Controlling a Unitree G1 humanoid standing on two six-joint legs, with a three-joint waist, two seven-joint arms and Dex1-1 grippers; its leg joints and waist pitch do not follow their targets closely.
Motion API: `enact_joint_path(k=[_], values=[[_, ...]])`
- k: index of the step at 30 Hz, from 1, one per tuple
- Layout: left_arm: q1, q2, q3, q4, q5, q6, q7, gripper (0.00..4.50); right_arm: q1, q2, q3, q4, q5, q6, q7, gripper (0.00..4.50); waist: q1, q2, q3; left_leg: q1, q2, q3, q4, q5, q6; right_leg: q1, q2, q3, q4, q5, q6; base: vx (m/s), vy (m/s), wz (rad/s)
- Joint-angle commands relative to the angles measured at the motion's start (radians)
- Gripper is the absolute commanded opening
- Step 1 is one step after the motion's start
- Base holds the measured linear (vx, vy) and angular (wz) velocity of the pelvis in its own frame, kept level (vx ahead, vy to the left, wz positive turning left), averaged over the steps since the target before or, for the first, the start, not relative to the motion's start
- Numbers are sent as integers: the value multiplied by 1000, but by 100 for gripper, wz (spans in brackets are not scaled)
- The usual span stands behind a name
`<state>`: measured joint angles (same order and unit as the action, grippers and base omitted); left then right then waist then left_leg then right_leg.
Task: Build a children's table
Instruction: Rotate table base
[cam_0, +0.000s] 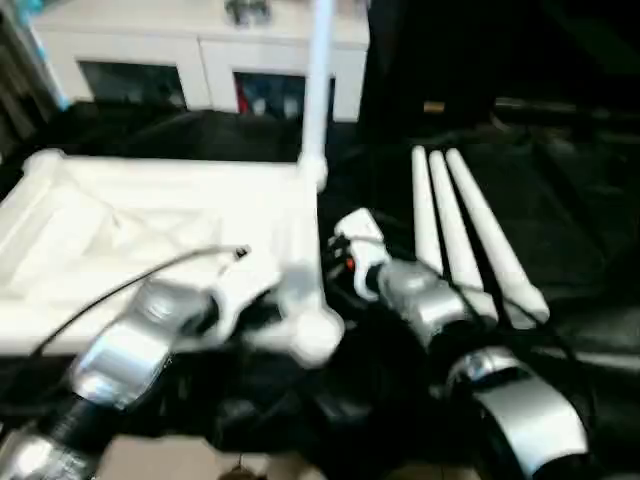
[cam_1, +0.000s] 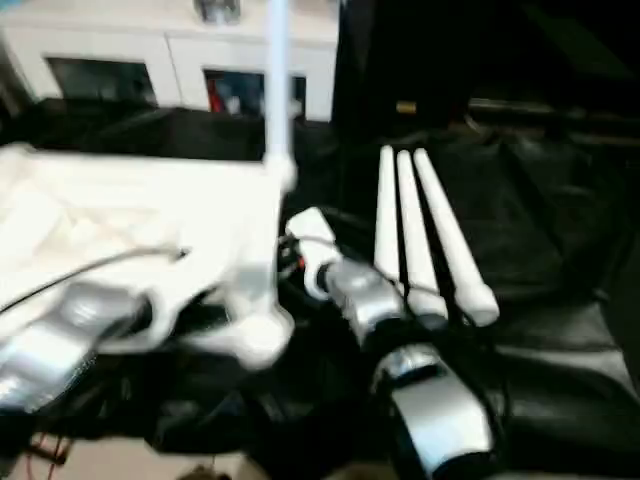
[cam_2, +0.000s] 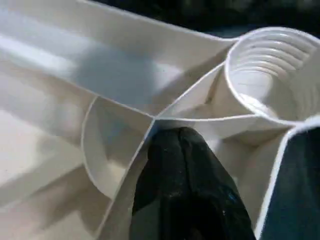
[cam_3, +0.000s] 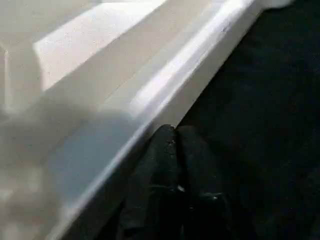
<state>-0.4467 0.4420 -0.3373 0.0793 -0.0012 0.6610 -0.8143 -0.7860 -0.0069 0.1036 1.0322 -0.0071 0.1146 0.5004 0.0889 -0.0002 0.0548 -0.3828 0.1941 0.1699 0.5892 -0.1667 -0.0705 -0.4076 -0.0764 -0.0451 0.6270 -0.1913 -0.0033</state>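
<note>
A black-draped table (cam_0: 560, 200) fills most of the frame. A white cabinet with glass doors (cam_0: 200, 60) runs along the upper left. No writing can be read.

The children's table top (cam_0: 150, 240) lies ribbed side up at centre left, with one leg (cam_0: 318, 90) standing upright in its far right corner socket. Three loose legs (cam_0: 460, 230) lie side by side at centre right.

The left hand (cam_2: 187, 165), fingers pressed together, rests against a rib beside a threaded socket (cam_2: 270, 70). The right hand (cam_3: 177, 165), fingers together, sits just beside the top's outer edge.
</note>
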Motion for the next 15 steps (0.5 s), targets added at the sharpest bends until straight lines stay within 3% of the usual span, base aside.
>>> enact_joint_path(k=[1, 2, 4, 5, 6, 7, 9, 11, 13, 15], values=[[-69, -44, -3, 95, 33, -94, 91, 0, 18, -8, -6, -51, 1, -4, 9, 4, 3, 24, -72, 20, 21, -6, -70, -253, -43, 51, -52, 36, -67, -97, -218, 0, 0, 0], [-79, -52, -2, 122, 44, -111, 114, 0, 23, -15, -10, -66, 3, -1, 5, 4, 4, 21, -72, 18, 20, -7, -71, -244, -38, 53, -51, 35, -70, -90, -213, 0, 0, 0], [-99, -66, 4, 195, 74, -169, 179, 0, 45, -40, -32, -139, 12, 26, -24, 4, 2, 26, -72, 13, 19, -9, -69, -217, -34, 57, -50, 34, -66, -55, -214, 0, 0, 0], [-101, -69, 9, 212, 81, -187, 197, 0, 53, -49, -42, -169, 16, 40, -38, 4, 5, 22, -77, 17, 20, -9, -66, -205, -30, 58, -51, 34, -62, -29, -213, 0, 0, 0], [-101, -69, 9, 212, 81, -187, 197, 0, 53, -49, -42, -169, 16, 40, -38, 4, 3, 21, -78, 12, 19, -10, -65, -184, -23, 62, -52, 33, -58, -8, -218, 0, 0, 0], [-97, -72, 20, 209, 74, -206, 199, 0, 64, -59, -66, -221, 26, 70, -70, 4, 2, 24, -77, 13, 20, -9, -65, -183, -22, 60, -52, 32, -58, -8, -222, 0, 0, 0], [-75, -84, 55, 161, 45, -247, 192, 0, 95, -78, -129, -365, 61, 153, -130, 4, 8, 19, -75, 16, 22, -7, -64, -160, -14, 62, -51, 35, -60, 10, -224, 0, 0, 0], [-33, -92, 89, 81, 12, -273, 177, 0, 129, -94, -176, -519, 75, 252, -181, 4, 9, 23, -78, 18, 22, -7, -63, -149, -15, 58, -47, 33, -57, 25, -224, 0, 0, 0], [-8, -100, 115, 42, -16, -275, 176, 0, 150, -96, -192, -600, 100, 297, -173, 4, 9, 21, -74, 17, 24, -6, -66, -159, -19, 59, -46, 33, -57, 14, -218, 0, 0, 0], [10, -102, 133, 15, -35, -271, 181, 0, 166, -100, -194, -652, 118, 333, -152, 4, 8, 21, -70, 20, 23, -5, -69, -210, -23, 53, -47, 34, -66, -62, -202, 0, 0, 0]])
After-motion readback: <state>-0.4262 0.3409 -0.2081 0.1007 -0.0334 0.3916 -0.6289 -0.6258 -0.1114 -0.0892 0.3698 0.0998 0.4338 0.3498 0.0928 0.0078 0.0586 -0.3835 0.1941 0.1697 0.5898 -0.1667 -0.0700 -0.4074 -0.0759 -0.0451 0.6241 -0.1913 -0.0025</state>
